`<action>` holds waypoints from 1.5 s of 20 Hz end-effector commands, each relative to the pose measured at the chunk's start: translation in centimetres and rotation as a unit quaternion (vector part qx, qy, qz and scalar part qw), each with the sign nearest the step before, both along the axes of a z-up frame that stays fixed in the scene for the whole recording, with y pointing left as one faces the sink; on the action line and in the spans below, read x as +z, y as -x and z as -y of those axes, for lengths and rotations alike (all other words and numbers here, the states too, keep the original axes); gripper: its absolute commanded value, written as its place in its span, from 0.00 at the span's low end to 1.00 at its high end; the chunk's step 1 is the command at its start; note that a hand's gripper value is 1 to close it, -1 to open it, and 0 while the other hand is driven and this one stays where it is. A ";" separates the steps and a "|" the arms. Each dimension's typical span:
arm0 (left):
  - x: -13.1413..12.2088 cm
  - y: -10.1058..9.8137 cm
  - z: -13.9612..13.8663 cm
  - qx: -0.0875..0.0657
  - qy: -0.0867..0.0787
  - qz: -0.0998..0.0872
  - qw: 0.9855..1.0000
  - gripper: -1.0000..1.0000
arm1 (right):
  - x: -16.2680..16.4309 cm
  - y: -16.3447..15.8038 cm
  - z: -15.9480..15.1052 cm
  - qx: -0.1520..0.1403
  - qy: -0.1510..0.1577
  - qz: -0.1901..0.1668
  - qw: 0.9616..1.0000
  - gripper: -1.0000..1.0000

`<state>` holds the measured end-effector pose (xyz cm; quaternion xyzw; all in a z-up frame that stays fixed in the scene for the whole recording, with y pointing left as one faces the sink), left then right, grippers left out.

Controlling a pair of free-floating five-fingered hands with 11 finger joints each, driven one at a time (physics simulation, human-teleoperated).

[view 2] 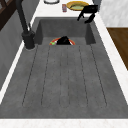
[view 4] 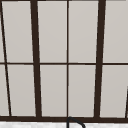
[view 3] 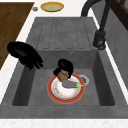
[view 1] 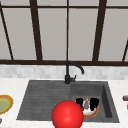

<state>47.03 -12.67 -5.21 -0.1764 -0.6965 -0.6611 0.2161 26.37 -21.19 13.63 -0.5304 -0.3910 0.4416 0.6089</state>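
No readable writing anywhere; a red-rimmed plate (view 3: 56,96) sits in the sink basin (view 3: 105,82) with an eggplant (view 3: 70,84) on it; a brown lump (view 3: 62,74) at the plate's edge is pinched by one hand (view 3: 65,65), fingers curled; another hand (view 3: 23,53) hangs beside the basin, fingers loosely curled, nothing held; a red ball (view 1: 67,114) hides part of the basin in the front view.

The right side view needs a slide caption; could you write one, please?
A black hand touches a brown item beside an eggplant on a plate.

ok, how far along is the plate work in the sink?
Done: the plate lies in the sink basin with an eggplant on it. In hand: the left hand is curled on a brown lump at the plate's edge. The right hand hangs open above the front rim. Left: the lump is not yet let go.
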 end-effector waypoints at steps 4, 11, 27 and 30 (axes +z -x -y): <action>0.2 -0.1 0.1 0.000 0.005 0.002 1.000 0.00 | 0.0 0.0 0.0 0.000 0.000 0.000 1.000 0.50; 4.5 0.3 1.3 0.018 -0.004 0.014 1.000 0.00 | 0.0 0.0 0.0 0.000 0.000 0.000 1.000 0.50; 17.5 4.9 -1.1 -0.011 -0.004 -0.008 1.000 0.00 | 0.0 0.0 0.0 0.000 0.000 0.000 1.000 0.50; 19.5 6.0 -2.1 -0.009 0.001 -0.001 1.000 0.00 | 0.0 0.0 0.0 0.000 0.000 0.000 1.000 0.50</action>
